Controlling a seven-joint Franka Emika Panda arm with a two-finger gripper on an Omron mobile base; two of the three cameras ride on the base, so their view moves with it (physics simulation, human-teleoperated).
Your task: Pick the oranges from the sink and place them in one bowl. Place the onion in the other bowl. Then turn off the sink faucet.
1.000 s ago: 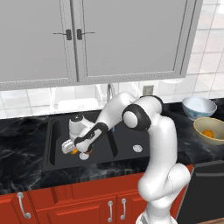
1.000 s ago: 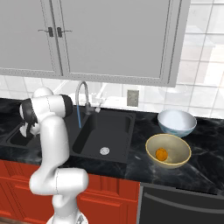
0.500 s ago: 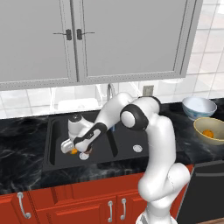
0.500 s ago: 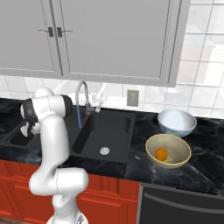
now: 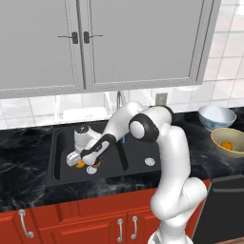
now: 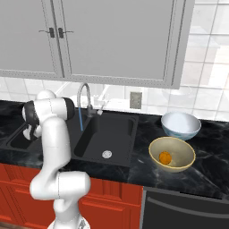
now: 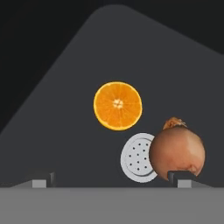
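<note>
Oranges are split between two places: one orange (image 7: pixel 117 106) lies on the floor of the left basin of the sink (image 5: pixel 62 143), showing a cut-looking face with segments in the hand view, and a second orange (image 6: pixel 165 157) sits inside the yellow-tan bowl (image 6: pixel 183 152) on the black table (image 6: pixel 210 174) to the right of the sink. Just beside the first orange lies the onion (image 7: pixel 176 151), reddish-brown with a small stem tuft; it partly covers the round white drain (image 7: pixel 136 161). Orange and onion are near each other but apart. The pincer (image 5: pixel 82 162) hangs low in the left basin over these two, its fingers spread wide and holding nothing. The pale blue-white bowl (image 6: pixel 180 125) stands just behind the yellow-tan one. The silver faucet (image 6: pixel 85 100) arches over the divide between the basins.
</note>
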